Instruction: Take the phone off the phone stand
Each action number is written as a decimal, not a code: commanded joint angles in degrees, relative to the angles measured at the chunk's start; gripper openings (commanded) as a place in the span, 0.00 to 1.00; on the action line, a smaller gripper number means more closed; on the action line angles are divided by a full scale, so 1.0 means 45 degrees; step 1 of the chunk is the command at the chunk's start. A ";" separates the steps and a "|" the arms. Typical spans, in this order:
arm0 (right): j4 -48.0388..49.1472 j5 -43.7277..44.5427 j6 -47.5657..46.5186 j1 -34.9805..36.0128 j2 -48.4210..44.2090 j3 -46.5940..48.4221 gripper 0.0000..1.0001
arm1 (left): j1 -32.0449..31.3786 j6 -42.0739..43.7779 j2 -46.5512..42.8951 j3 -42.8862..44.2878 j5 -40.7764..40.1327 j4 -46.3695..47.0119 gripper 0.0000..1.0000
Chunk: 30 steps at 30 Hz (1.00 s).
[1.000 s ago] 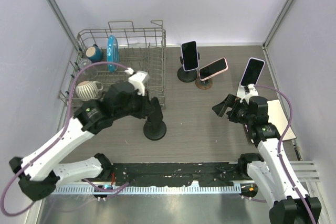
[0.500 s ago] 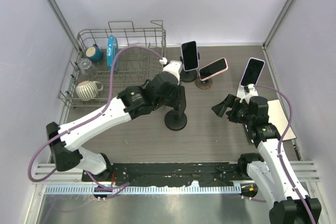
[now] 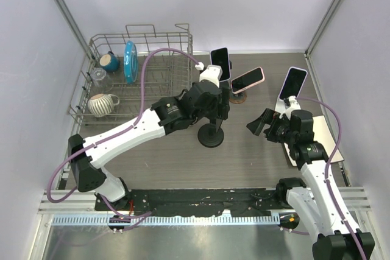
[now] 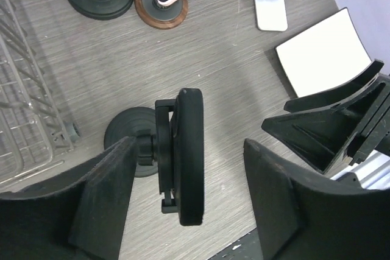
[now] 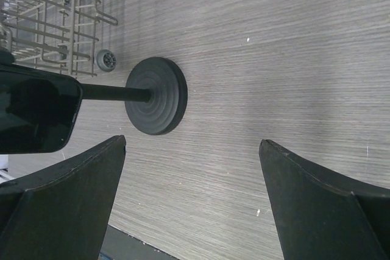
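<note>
The black phone (image 4: 190, 156) sits edge-on in its phone stand (image 4: 131, 141) on the worktop (image 4: 244, 77), not yet removed. My left gripper (image 4: 187, 150) straddles it with fingers apart, apparently not touching. My right gripper (image 5: 192, 143) is also spread and empty.

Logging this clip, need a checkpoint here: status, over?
Left end effector open, straddling phone, no contact. Right end effector open, standing off. Black stand holds the phone. Nothing in the way.

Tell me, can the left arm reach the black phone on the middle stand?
Probably yes: the left gripper hangs open right above the black phone, a finger either side, nothing between.
</note>
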 commanded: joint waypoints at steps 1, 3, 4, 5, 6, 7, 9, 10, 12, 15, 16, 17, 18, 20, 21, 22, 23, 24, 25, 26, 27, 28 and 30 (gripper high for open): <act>-0.0397 -0.0074 -0.0468 0.0084 0.0233 0.1200 0.97 | 0.0068 0.0715 -0.0566 0.0551 0.0020 0.0813 0.79; -0.0495 -0.0133 -0.0586 0.0220 0.0370 0.1511 0.97 | 0.0399 0.0873 -0.1015 0.0571 0.0699 0.0891 0.87; -0.0612 -0.0056 -0.0683 0.0318 0.0429 0.1629 0.97 | 0.0574 0.0971 -0.1190 0.0551 0.0975 0.0930 0.89; -0.0671 0.0041 -0.0722 0.0454 0.0584 0.1766 0.97 | 0.0982 0.1030 -0.1579 0.0513 0.1229 0.0892 0.91; -0.0749 0.0158 -0.0742 0.0842 0.0644 0.2096 0.97 | 0.1218 0.1088 -0.1737 0.0512 0.1502 0.0853 0.92; -0.0885 0.0585 -0.0781 0.1078 0.0741 0.2312 0.97 | 0.1491 0.1186 -0.1932 0.0493 0.2066 0.0814 0.92; -0.1022 0.1346 -0.0879 0.1741 0.0995 0.2935 0.97 | 0.2584 0.1187 -0.2460 0.0415 0.2830 0.0638 0.93; -0.1120 0.2182 -0.0918 0.2537 0.1131 0.3171 0.97 | 0.2994 0.1187 -0.2616 0.0318 0.3433 0.0618 0.93; -0.1218 0.2988 -0.0899 0.3264 0.1636 0.3813 0.97 | 0.3972 0.1400 -0.3045 -0.0034 0.3575 0.0599 0.93; -0.1491 0.4414 -0.0723 0.4670 0.2359 0.4712 0.97 | 0.5027 0.1636 -0.3514 -0.0658 0.3886 0.0462 0.96; -0.1530 0.4978 -0.0665 0.5235 0.2498 0.4948 0.97 | 0.5300 0.1675 -0.3652 -0.0853 0.4004 0.0462 0.97; -0.1589 0.5544 -0.0606 0.5569 0.2693 0.5202 0.97 | 0.5689 0.1752 -0.3808 -0.1319 0.4025 0.0442 0.98; -0.1725 0.5859 -0.0509 0.5862 0.2985 0.5765 0.97 | 0.5848 0.1985 -0.3945 -0.1556 0.3967 0.0461 0.99; -0.1901 0.6774 -0.0372 0.6912 0.3299 0.6393 0.97 | 0.6199 0.2240 -0.4452 -0.2431 0.3385 0.0617 1.00; -0.2095 0.7206 -0.0236 0.7287 0.3436 0.7034 0.97 | 0.6259 0.2377 -0.4686 -0.2766 0.3226 0.0753 1.00; -0.2194 0.7674 -0.0177 0.7775 0.3669 0.7369 0.97 | 0.6318 0.2417 -0.5075 -0.3098 0.3108 0.0929 1.00; -0.2388 0.8356 -0.0137 0.8650 0.3807 0.7721 0.97 | 0.6396 0.2456 -0.5272 -0.3681 0.3029 0.1336 1.00; -0.2796 0.9523 -0.0156 0.9161 0.3963 0.8517 0.97 | 0.6435 0.2553 -0.5429 -0.3900 0.2835 0.1495 1.00; -0.3032 1.0172 -0.0156 0.9572 0.4293 0.8931 0.97 | 0.6435 0.2612 -0.5546 -0.4056 0.2756 0.1632 1.00; -0.3267 1.0662 -0.0156 0.9944 0.4529 0.9341 0.97 | 0.6493 0.2709 -0.5683 -0.4116 0.2697 0.1692 1.00; -0.3733 1.1460 -0.0137 1.0643 0.4782 1.0138 0.97 | 0.6475 0.2768 -0.5684 -0.4097 0.2581 0.1653 1.00; -0.3970 1.1777 -0.0040 1.0921 0.5036 1.0533 0.97 | 0.6494 0.2827 -0.5704 -0.4078 0.2560 0.1614 1.00; -0.4632 1.2577 0.0155 1.1719 0.5973 1.1527 0.97 | 0.6494 0.2827 -0.5762 -0.4097 0.2599 0.1614 1.00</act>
